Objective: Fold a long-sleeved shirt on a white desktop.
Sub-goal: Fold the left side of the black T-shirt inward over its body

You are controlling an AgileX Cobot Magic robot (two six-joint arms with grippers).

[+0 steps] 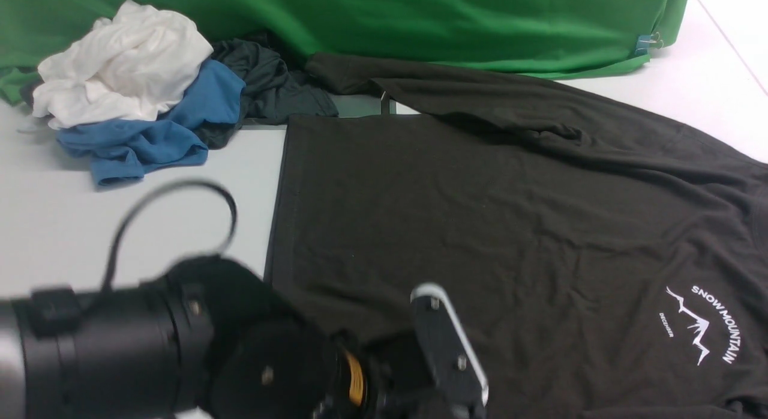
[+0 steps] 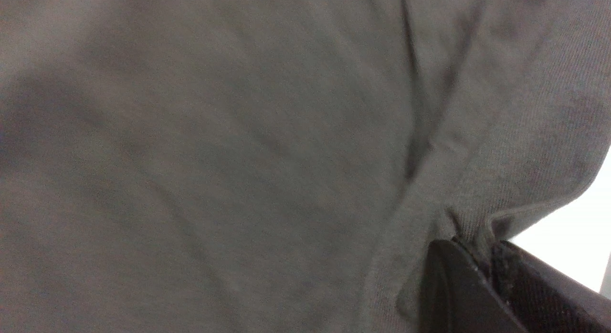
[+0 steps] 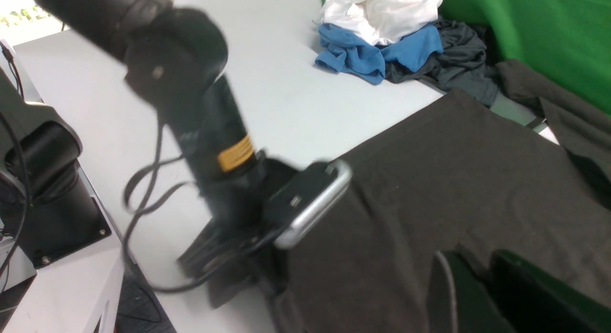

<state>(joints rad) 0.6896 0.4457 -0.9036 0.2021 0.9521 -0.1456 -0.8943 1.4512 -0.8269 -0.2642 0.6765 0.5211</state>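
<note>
Front view: the long-sleeved shirt (image 1: 480, 227) lies spread on the white bench (image 1: 60, 227), filling the field from centre to 3 o'clock, with its logo (image 1: 702, 329) at 4 o'clock and one sleeve (image 1: 480, 95) trailing toward 12 o'clock. The left arm (image 1: 150, 353) occupies 7 o'clock. The left pincer (image 2: 472, 247) is closed on a fold at the shirt's edge, the cloth nipped between its fingers. The right pincer (image 3: 477, 268) has its jaws narrowly apart with shirt cloth in the gap; whether it truly grips cannot be told. Risks: the left bite looks shallow, so a brisk lift may pull it free. An uneven hold between the arms would skew the fold. The loose pile (image 1: 132, 95) at 10 o'clock could snag a dragged sleeve.
</note>
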